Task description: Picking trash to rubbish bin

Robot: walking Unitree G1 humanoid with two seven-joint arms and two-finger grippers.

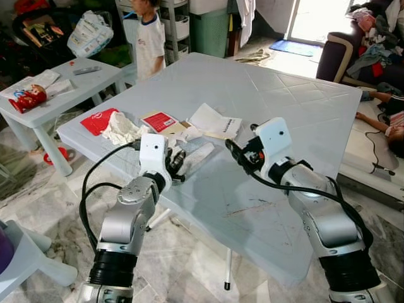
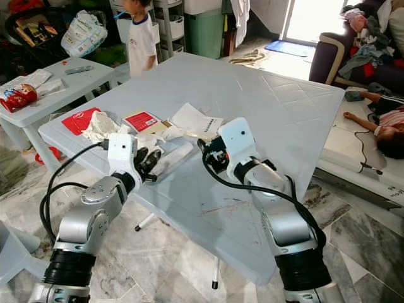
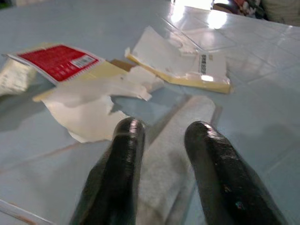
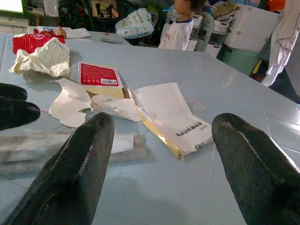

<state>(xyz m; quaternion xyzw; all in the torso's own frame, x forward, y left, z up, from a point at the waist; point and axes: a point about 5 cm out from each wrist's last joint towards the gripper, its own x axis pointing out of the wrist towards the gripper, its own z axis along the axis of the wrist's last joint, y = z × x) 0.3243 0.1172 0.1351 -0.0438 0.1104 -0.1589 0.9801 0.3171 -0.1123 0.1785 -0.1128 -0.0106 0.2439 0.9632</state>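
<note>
The left gripper (image 3: 161, 154) hovers low over the pale blue worktop (image 1: 284, 126), its two black fingers (image 3: 119, 159) parted and straddling a folded white paper strip (image 3: 180, 136) that lies flat between and just beyond them. The fingers have not closed on it.

The right gripper (image 4: 161, 154) is spread wide, holding nothing, and points at a torn envelope (image 4: 166, 115) lying just ahead of it.

Beyond the left gripper's fingertips lie torn white scraps (image 3: 89, 105) and a card with a red label (image 3: 58, 61). Further off to that gripper's left sit a crumpled wad (image 1: 121, 128) and a flat red wrapper (image 1: 98, 120).

The strip looks very light, soft and limp, so it will likely sag or slide on the smooth worktop rather than resist. A pinch across its narrow width, near the end closest to the gripper, with the fingertips pressed down to the surface, seems the surest hold. The scraps would be harder to lift, being thin and flat; the wad offers more bulk to grip.

A person stands at the far side of the worktop.
</note>
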